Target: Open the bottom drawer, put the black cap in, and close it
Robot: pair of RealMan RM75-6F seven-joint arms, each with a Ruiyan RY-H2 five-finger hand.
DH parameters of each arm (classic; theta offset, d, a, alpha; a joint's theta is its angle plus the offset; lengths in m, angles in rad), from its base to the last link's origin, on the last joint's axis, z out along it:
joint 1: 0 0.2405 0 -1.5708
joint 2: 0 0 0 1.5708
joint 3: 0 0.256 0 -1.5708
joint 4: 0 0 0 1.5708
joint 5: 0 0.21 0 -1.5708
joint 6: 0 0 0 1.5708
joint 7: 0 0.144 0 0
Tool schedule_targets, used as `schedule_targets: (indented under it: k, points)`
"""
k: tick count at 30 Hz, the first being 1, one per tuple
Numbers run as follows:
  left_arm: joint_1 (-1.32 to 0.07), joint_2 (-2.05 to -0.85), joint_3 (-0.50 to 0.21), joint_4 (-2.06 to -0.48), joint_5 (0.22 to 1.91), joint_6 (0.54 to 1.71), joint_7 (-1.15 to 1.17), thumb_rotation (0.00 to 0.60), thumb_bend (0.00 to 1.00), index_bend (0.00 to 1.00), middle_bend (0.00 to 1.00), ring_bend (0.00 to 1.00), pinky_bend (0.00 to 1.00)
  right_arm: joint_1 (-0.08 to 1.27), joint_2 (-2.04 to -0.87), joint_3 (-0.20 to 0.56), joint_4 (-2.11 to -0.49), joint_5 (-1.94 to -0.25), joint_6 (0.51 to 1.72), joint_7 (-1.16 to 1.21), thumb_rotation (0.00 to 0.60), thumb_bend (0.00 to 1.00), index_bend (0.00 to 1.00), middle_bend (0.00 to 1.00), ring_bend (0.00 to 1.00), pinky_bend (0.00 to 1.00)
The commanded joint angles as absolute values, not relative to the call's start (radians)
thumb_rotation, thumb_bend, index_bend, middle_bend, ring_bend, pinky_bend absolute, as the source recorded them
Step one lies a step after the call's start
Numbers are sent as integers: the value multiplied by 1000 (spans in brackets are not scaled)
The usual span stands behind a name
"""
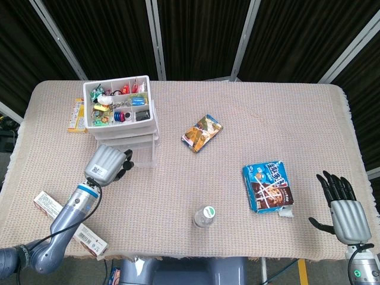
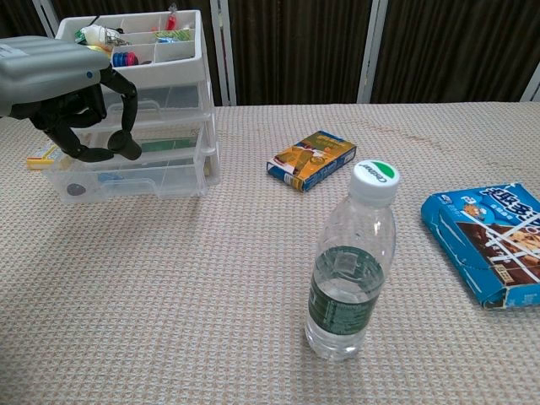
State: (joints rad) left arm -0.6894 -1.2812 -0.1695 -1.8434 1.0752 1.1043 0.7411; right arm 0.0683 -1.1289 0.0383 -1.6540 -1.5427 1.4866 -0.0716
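Our left robot hand (image 2: 72, 97), fingers curled, hovers over the open bottom drawer (image 2: 126, 179) near the table's far-left corner; our right robot hand (image 1: 341, 205) lies spread.

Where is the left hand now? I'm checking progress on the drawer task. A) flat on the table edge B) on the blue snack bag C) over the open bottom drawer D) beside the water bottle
C: the left hand hangs above the pulled-out bottom drawer, fingers curled.
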Motion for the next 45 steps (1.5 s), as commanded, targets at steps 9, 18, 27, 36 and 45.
schedule_targets:
  k: [9, 18, 27, 36, 45]
  points:
    - [-739, -1374, -208, -1662, 970, 1074, 698, 600, 413, 526, 911, 863, 773, 68, -1131, 39, -1653, -1541, 1487, -76, 600, 0, 40, 0, 0, 0]
    - [-756, -1418, -208, -1611, 981, 1099, 696, 600, 390, 215, 868, 827, 758, 68, -1128, 39, -1654, -1539, 1486, -74, 600, 0, 40, 0, 0, 0]
    - [-701, -1365, -143, -1686, 1101, 1160, 646, 600, 378, 155, 408, 436, 457, 66, -1126, 38, -1654, -1538, 1486, -74, 600, 0, 40, 0, 0, 0]
    - [-626, -1268, 82, -1649, 1537, 1245, 604, 600, 957, 145, 71, 89, 245, 67, -1125, 37, -1663, -1532, 1479, -78, 600, 0, 41, 0, 0, 0]
    - [-631, -1237, 211, -1526, 1793, 1209, 716, 600, 1000, 109, 0, 0, 56, 67, -1119, 36, -1678, -1521, 1469, -76, 600, 0, 40, 0, 0, 0]
